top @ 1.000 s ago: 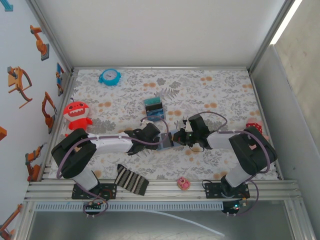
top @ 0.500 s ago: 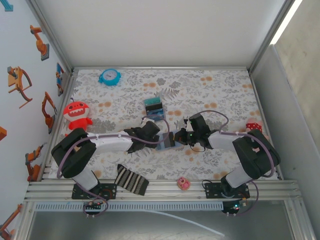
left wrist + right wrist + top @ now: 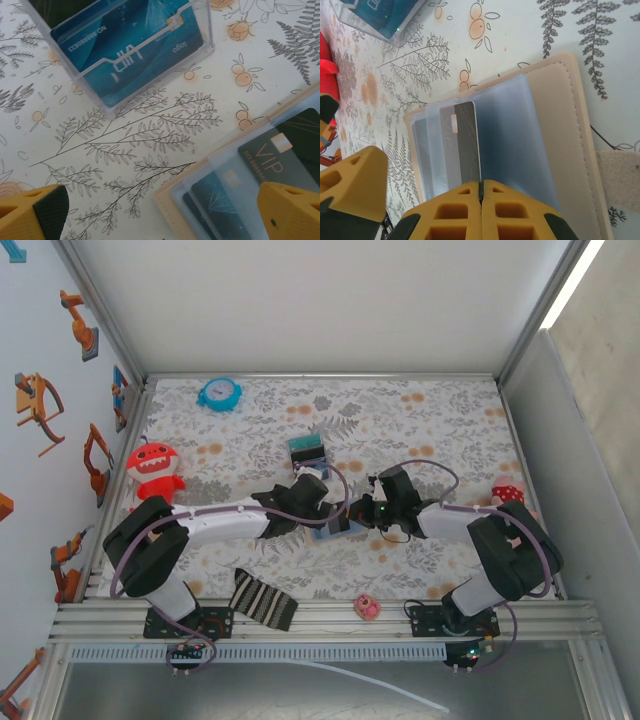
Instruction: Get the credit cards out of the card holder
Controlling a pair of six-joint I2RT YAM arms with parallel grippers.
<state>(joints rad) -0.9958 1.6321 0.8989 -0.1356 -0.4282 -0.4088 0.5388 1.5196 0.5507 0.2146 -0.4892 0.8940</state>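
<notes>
Counter (image 3: 420,430): floral-printed surface that carries everything.
Holder (image 3: 565,125): lies open and flat near the middle of the counter, between the two sets of fingers. It has a tan stitched rim and clear, bluish sleeves inside.
Cards in holder: several overlap under the sleeves. The top one is a dark card (image 3: 467,145) with a small pale chip. The left wrist view shows gold "VIP" lettering on it.
Right fingers (image 3: 481,197): clenched tight, tip against tip, low over the near end of the dark card, with the seam between them in line with that card's edge. Whether they pinch the card cannot be told.
Left fingers (image 3: 322,515): released and spread wide. In the left wrist view one tip hangs over bare counter and the other over the corner of the holder. Nothing is between them but counter and the holder's edge.
Box (image 3: 130,45): clear plastic box with blue cards standing in it. It is on the counter just beyond the holder, apart from it.
Clock (image 3: 218,393): blue, at the far left of the counter.
Toy (image 3: 153,468): red with a toothy grin, at the left edge.
Sock (image 3: 262,600): striped dark and pale, at the near edge by the left arm's base.
Pink thing (image 3: 367,607): small, at the near edge, too small to name.
</notes>
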